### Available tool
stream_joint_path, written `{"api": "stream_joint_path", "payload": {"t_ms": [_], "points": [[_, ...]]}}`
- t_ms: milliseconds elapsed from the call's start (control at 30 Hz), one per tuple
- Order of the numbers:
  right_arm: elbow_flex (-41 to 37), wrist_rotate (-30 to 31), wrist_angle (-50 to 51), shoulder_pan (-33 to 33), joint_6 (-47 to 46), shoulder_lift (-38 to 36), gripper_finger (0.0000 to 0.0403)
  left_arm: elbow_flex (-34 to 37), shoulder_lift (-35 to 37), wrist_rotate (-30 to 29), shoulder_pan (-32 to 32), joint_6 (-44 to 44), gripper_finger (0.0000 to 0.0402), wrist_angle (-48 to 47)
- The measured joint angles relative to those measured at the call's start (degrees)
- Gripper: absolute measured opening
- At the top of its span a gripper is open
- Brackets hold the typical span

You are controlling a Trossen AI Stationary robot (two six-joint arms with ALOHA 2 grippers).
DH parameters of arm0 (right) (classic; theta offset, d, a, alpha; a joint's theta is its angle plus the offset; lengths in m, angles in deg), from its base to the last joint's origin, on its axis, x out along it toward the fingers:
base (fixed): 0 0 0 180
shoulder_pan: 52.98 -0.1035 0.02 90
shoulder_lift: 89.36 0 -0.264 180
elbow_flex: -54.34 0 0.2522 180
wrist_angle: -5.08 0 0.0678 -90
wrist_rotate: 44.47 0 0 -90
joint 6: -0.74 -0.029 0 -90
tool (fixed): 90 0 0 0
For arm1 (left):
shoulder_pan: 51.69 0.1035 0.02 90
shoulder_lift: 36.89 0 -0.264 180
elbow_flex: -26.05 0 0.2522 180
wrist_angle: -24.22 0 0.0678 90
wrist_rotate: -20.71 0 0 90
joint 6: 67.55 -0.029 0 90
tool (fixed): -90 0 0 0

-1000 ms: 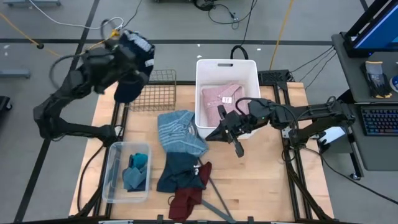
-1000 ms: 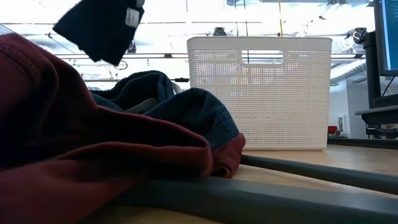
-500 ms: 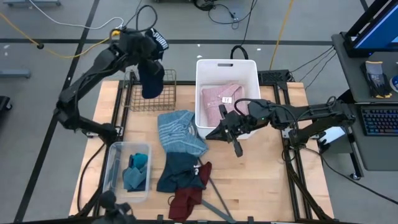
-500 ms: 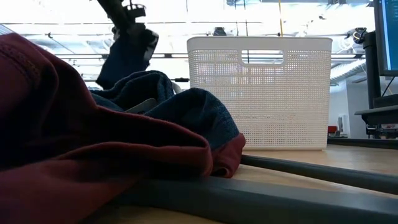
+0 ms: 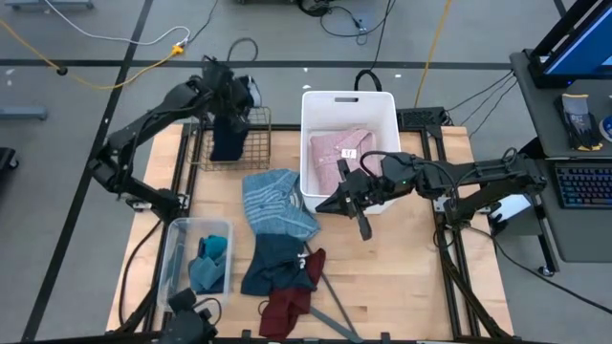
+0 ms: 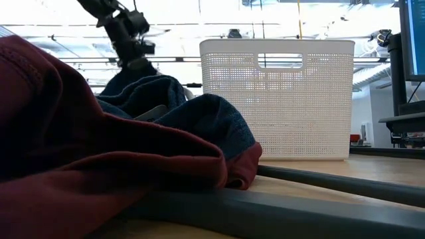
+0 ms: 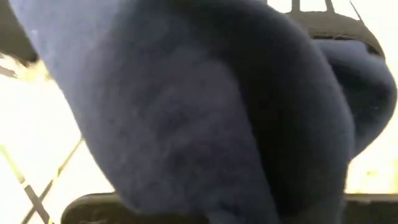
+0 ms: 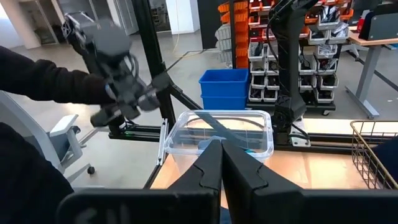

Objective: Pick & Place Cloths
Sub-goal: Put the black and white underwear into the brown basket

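Observation:
My left gripper (image 5: 232,96) is over the wire basket (image 5: 251,143) at the table's far left, shut on a navy cloth (image 5: 228,134) that hangs down into the basket. In the left wrist view the navy cloth (image 7: 186,112) fills the picture. My right gripper (image 5: 330,204) waits shut and level by the near side of the white bin (image 5: 316,105), holding nothing. A pink shirt (image 5: 342,153) lies in the bin. On the table lie a light-blue striped shirt (image 5: 277,201), a dark blue top (image 5: 273,263) and a maroon garment (image 5: 287,308). My left gripper holds the navy cloth by its upper end (image 5: 234,107), coming at it from above on a downward slant. The cloth hides the fingers, so the kind of hold does not show. The cloth hangs slack below the gripper, its lower part (image 5: 225,148) inside the wire basket.
A clear plastic box (image 5: 170,277) at the near left holds small teal and blue pieces (image 5: 210,260). A grey hanger (image 5: 337,315) lies by the maroon garment. In the low view the maroon garment (image 6: 80,153) and the white bin (image 6: 279,99) block most of the table.
My left gripper has swung from beyond the table's far left corner toward the right and down over the wire basket, tipping downward. The navy cloth went with it; it hung free in the air before, and its lower part now hangs inside the basket.

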Motion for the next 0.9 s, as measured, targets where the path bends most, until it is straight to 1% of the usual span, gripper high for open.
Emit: {"api": "stream_joint_path", "payload": {"t_ms": [100, 200, 400, 600, 800, 900], "points": [[0.0, 0.0, 0.0, 0.0, -0.4, 0.0, 0.0000, 4.3, 0.1, 0.6, -0.4, 1.1, 0.0000, 0.9], [0.0, 0.0, 0.0, 0.4, -0.9, 0.0, 0.0000, 7.1, 0.4, 2.1, -1.3, 1.6, 0.0000, 1.4], [0.0, 0.0, 0.0, 0.6, -0.9, 0.0, 0.0000, 9.3, 0.4, 5.2, -2.2, 2.0, 0.0000, -0.8], [0.0, 0.0, 0.0, 0.5, -0.9, 0.0, 0.0000, 12.6, 0.4, 9.7, -2.2, 3.2, 0.0000, -2.4], [0.0, 0.0, 0.0, 0.5, -1.2, 0.0, 0.0000, 15.0, 0.3, 9.8, -2.2, 4.3, 0.0001, -2.6], [0.0, 0.0, 0.0, 0.5, -1.9, 0.0, 0.0000, 15.4, 0.3, 9.8, -1.9, 4.8, 0.0010, -2.5]]}}
